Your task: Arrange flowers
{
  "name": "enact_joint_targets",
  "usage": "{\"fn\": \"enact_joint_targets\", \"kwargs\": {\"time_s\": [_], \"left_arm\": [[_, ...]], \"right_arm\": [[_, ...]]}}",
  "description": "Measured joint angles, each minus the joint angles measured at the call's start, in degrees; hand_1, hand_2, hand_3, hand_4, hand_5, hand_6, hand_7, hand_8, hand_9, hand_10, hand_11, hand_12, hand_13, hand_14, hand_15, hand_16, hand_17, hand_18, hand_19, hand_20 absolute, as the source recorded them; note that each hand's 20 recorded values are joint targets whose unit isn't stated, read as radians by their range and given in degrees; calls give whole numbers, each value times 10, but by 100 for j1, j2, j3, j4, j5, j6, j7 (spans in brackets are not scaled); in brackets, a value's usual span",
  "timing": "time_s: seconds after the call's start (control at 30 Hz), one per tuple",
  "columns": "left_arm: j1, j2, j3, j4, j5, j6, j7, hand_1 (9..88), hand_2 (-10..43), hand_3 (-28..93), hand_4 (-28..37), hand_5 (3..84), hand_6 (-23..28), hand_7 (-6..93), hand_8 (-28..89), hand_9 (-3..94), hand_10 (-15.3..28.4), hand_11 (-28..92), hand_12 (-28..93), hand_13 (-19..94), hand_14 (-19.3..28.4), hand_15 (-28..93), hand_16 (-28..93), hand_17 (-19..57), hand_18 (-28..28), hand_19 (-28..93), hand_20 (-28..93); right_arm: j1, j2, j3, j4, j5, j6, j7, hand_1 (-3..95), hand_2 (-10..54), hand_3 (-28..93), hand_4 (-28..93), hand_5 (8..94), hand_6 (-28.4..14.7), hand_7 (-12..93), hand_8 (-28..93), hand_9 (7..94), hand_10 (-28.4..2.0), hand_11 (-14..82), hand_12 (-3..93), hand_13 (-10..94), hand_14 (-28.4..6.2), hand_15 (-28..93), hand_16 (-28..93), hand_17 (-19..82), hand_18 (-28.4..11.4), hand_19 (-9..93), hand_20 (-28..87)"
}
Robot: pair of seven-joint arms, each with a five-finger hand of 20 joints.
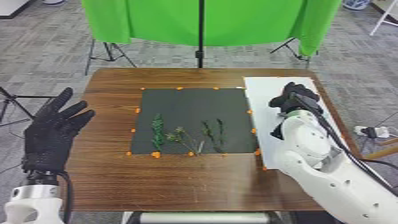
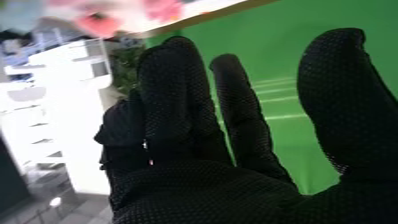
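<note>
White and bulky, the right arm (image 1: 320,167) is slanting in from the bottom edge of the head view, and its black-gloved right hand (image 1: 295,97) is hanging over the white sheet (image 1: 266,100) on the right side of the brown table (image 1: 178,190). From the right wrist view I'm seeing its fingers (image 2: 171,95) standing mostly straight, with the thumb (image 2: 342,95) spreading wide of them and the green cloth (image 1: 151,20) showing through the gap. Beyond the fingertips, blurred pink and red shapes (image 2: 98,22) are showing, with some green foliage (image 2: 126,67) just beside the fingers; whether the hand is touching any of that, I can't tell.

Over on the other side, the left hand (image 1: 46,142) is hovering by the table's left edge, its fingers extending away from the arm and loosely parting, nothing sitting between them.

As for the plants, they're lying apart on the near half of the dark mat (image 1: 195,105): a full leafy stem (image 1: 157,131) is resting at the left, a branching sprig (image 1: 182,137) is lying in the middle, and two thin green stems (image 1: 213,134) are lying side by side to its right. Orange markers (image 1: 156,155) are dotting the mat's border, and the white sheet is lying alongside its right edge.
</note>
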Motion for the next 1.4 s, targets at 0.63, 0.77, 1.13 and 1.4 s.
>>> {"fn": "enact_joint_targets", "kwargs": {"time_s": [0.63,0.77,1.13,1.4], "left_arm": [[-110,-35,54,40,5,-25,-32,215,65,775,-283,331,63,135,-102,332,189,242,129,260,271,515,-63,-81,284,533,169],[-128,-35,55,51,6,-39,-52,216,64,775,-283,331,63,135,-102,331,189,241,128,260,271,515,-63,-81,284,532,170],[-161,-89,16,145,-7,-112,-213,216,62,776,-283,332,64,133,-102,334,190,241,127,260,272,514,-63,-82,284,530,171],[-279,-82,54,239,-32,-110,-282,216,63,776,-283,331,62,134,-101,334,190,241,127,259,271,513,-63,-81,284,531,172]], "right_arm": [[685,-132,-1148,1092,150,-306,142,554,-95,719,-283,829,2,294,-4,912,-50,268,322,807,-51,660,187,357,-266,932,550],[1115,39,-2101,1410,-670,1142,179,569,-95,714,-283,861,-2,254,20,933,-57,258,319,825,-49,644,203,371,-266,932,556],[825,292,-1913,1023,-1032,1642,136,570,-95,724,-283,877,-8,235,30,937,-65,253,313,831,-54,624,208,368,-268,932,556],[847,-1,-1857,681,-1022,1597,-798,567,-95,726,-283,875,-4,231,34,937,-62,249,314,827,-52,623,212,346,-263,932,558]]}}
